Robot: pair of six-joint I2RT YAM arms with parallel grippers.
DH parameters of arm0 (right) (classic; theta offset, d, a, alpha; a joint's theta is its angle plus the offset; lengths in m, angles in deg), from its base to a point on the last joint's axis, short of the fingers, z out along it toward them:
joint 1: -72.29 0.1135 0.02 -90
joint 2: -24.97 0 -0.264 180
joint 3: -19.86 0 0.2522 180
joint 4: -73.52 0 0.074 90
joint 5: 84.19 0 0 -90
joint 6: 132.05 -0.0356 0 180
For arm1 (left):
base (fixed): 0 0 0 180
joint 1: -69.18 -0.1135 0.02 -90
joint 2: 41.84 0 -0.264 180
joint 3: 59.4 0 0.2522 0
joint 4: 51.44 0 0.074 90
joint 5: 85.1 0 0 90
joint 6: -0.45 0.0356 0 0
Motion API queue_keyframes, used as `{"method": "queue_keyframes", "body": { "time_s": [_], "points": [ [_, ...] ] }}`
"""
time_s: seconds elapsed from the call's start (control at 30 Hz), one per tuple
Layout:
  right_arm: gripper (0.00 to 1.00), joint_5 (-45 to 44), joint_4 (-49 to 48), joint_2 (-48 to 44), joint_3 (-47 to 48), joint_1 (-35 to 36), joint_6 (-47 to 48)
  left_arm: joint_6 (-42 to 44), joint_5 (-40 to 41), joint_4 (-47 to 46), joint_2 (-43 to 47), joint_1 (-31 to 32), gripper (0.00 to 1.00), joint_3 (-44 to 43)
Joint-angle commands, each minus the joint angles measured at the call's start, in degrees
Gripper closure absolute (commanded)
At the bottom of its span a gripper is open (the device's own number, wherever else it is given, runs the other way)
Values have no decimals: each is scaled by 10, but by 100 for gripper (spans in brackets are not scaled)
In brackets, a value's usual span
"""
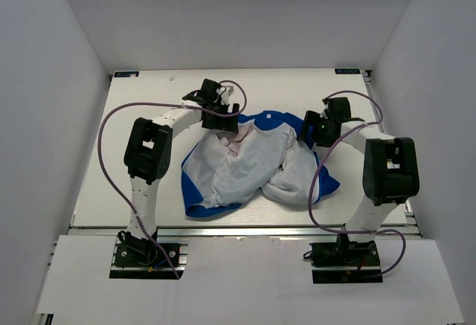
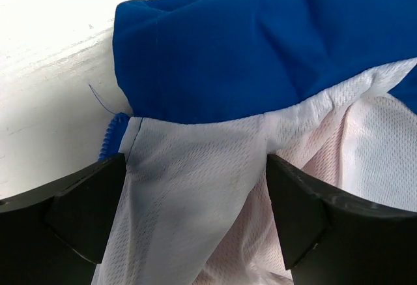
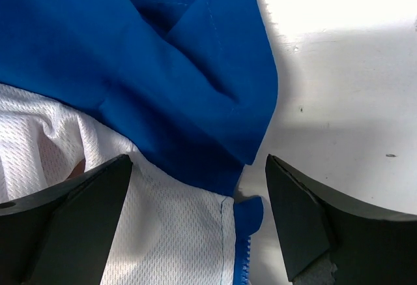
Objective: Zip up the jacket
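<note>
Crumpled jacket [image 1: 245, 169], lining up. Left hand [image 2: 195, 213] at 11 o'clock, right hand [image 3: 199, 213] at 1, both spread wide, empty. Best to pinch the zipper edge [image 2: 109, 138] first.

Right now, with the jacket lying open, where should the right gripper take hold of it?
Probably the zipper edge of the jacket, where the mesh lining ends. Come straight down from above: that edge lies flat between the jaws of the open right gripper, bare table beside it.
</note>
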Motion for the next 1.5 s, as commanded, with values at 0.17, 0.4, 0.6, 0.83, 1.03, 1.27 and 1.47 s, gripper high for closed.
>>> {"method": "queue_keyframes", "body": {
  "time_s": [0.17, 0.4, 0.6, 0.83, 1.03, 1.27, 1.47],
  "points": [
    [11, 37, -38, -36, -1, -3, 36, 27, -11, 14, 107, -3, 2, 17],
    [11, 45, -30, -93, -18, -5, 51, 0, 35, 29, 126, -46, 2, -13],
    [11, 33, -15, -120, -21, -25, 34, -10, -36, 28, 11, -95, 2, -100],
    [11, 23, 1, -118, -25, -46, 9, 42, -161, -21, -48, -92, 2, -112],
    [11, 40, -13, -103, -33, -46, 2, 53, -103, -45, -52, -62, 2, -78],
    [11, 52, -30, -80, -42, -46, 0, 73, 78, 34, -128, 0, 25, -153],
    [11, 74, -50, -47, -49, -39, 28, 58, 68, 27, -132, 2, 67, -148]
  ]
}}
